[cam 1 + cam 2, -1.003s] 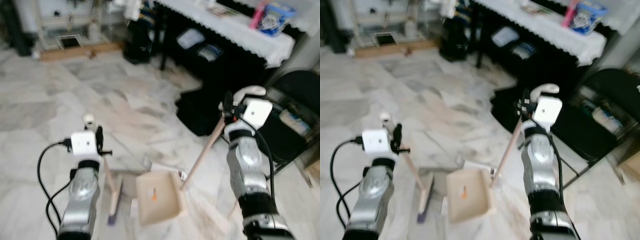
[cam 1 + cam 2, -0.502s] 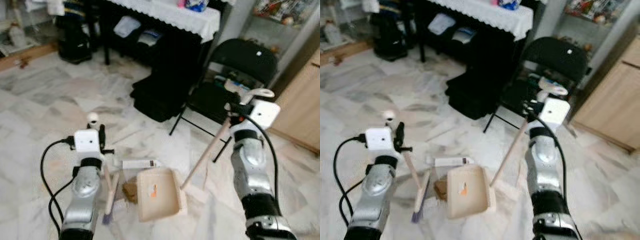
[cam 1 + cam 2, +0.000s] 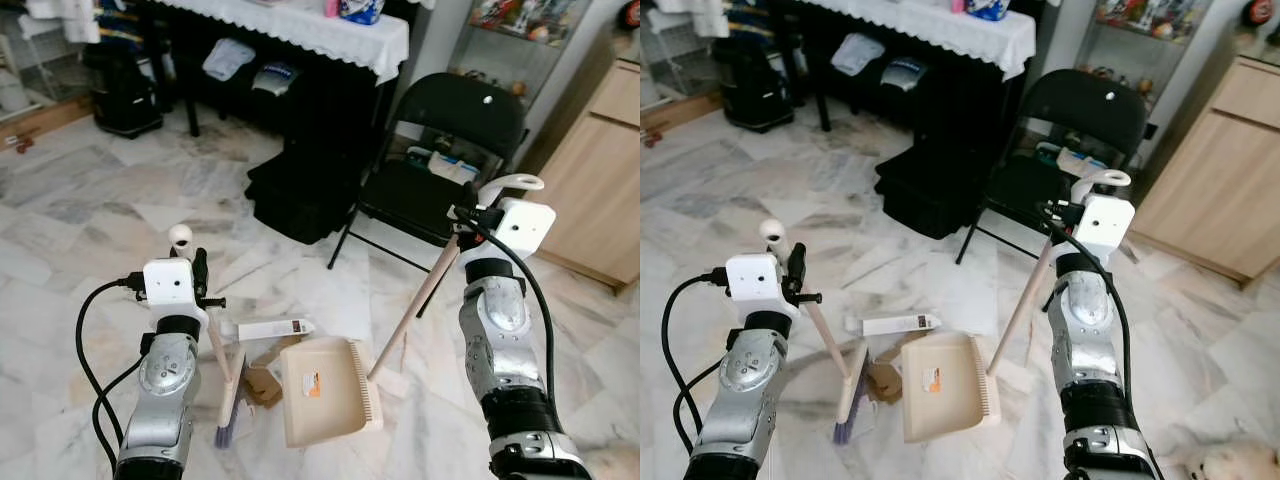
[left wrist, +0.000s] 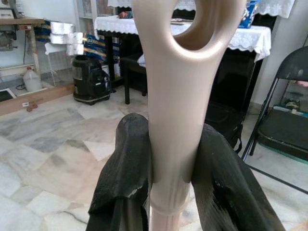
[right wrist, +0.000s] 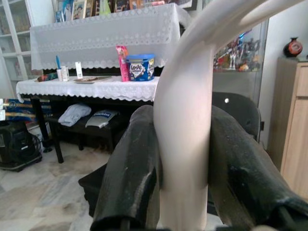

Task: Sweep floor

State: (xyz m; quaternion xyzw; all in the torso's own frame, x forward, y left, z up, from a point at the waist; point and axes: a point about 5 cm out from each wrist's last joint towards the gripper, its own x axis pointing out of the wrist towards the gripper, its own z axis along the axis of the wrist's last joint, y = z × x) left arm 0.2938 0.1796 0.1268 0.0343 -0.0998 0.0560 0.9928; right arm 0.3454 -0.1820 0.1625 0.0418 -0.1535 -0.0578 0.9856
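My left gripper [image 3: 199,271] is shut on the top of a beige broom handle [image 4: 174,120]; black fingers [image 4: 125,173] press it from both sides. The broom head [image 3: 230,410] with purple bristles rests on the marble floor. My right gripper [image 3: 467,212] is shut on the long handle [image 5: 185,144] of a beige dustpan [image 3: 325,390], which lies flat on the floor between the arms. A brown scrap [image 3: 262,383] and a flat white box [image 3: 272,328] lie on the floor between broom head and pan.
A black folding chair [image 3: 440,150] stands ahead, to the right. Left of it is a black bag [image 3: 300,200] under a table with a white lace cloth [image 3: 300,25]. A wooden cabinet [image 3: 600,190] stands at the far right. Open marble floor [image 3: 80,240] lies to the left.
The camera has swung right: chair and cabinet have come into view and the scene slid left. Both grippers still hold their handles. The brown scrap and white box now show beside the pan.
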